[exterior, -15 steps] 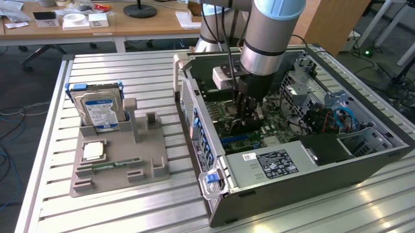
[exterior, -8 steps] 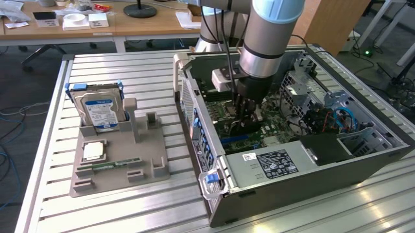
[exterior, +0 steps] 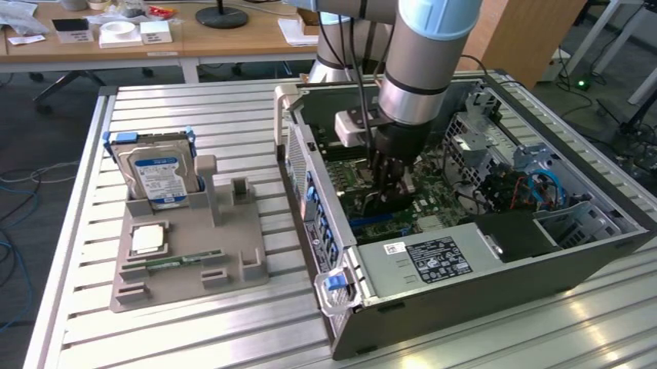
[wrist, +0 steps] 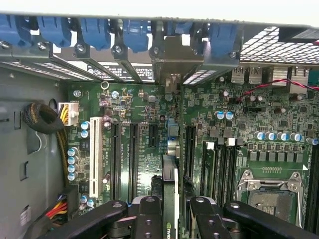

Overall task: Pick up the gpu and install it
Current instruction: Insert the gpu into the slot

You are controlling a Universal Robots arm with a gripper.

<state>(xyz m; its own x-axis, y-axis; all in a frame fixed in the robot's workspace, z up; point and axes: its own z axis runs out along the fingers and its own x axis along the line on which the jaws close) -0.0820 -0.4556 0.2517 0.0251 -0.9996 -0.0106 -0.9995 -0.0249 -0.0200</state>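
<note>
Gripper (wrist: 173, 211) clamped on gpu (wrist: 169, 174) | gpu upright — inside computer case (exterior: 482, 296), over motherboard (wrist: 144, 107)

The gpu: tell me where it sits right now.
In the exterior view, the gpu stands edge-on between the fingers inside the open computer case, at the expansion slots of the green motherboard.

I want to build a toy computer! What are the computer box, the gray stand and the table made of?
The computer box looks like dark painted sheet metal: thin folded walls with punched holes. The gray stand seems matte plastic, perhaps printed: dull, blocky, no glint. The table looks like bare aluminium: silvery grooved slats catching light.
</note>
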